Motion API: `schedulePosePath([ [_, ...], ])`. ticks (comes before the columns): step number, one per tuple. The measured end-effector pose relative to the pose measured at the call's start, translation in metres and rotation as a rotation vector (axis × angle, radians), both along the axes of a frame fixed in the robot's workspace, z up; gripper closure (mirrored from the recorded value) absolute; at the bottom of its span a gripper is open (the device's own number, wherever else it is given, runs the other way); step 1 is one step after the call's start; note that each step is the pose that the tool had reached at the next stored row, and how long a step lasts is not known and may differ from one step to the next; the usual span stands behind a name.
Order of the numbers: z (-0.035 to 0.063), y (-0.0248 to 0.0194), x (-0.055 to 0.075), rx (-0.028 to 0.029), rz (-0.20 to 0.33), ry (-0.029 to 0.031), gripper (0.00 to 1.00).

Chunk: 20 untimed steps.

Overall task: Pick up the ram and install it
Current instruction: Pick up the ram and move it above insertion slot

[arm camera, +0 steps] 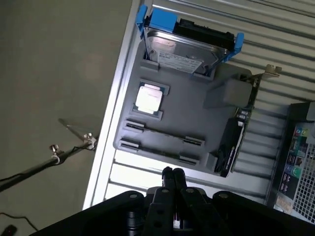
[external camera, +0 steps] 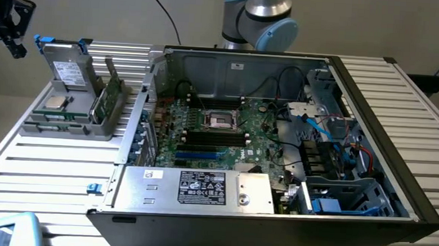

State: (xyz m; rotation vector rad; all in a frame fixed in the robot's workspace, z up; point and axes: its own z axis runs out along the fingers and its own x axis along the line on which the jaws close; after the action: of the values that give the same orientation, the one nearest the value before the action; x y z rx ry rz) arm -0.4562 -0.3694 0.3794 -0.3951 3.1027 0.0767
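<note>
The hand (arm camera: 172,175) is closed tight with nothing in it, hanging over the desk (external camera: 52,165) just beside the grey tray (arm camera: 197,113). The ram (arm camera: 165,133) stands on edge in a tray slot next to the silver chip (arm camera: 148,99), near the desk's edge, well apart from the open computer case (external camera: 371,108).

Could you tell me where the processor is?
The processor lies in the grey tray at the exterior view's left, beside the drive, outside the case.
</note>
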Motion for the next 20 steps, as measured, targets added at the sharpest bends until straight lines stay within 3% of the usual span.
schedulePosePath([
  [20, 0.0000, 0.0000, 0.0000, -0.0001, 0.363, 0.0000, 0.89],
])
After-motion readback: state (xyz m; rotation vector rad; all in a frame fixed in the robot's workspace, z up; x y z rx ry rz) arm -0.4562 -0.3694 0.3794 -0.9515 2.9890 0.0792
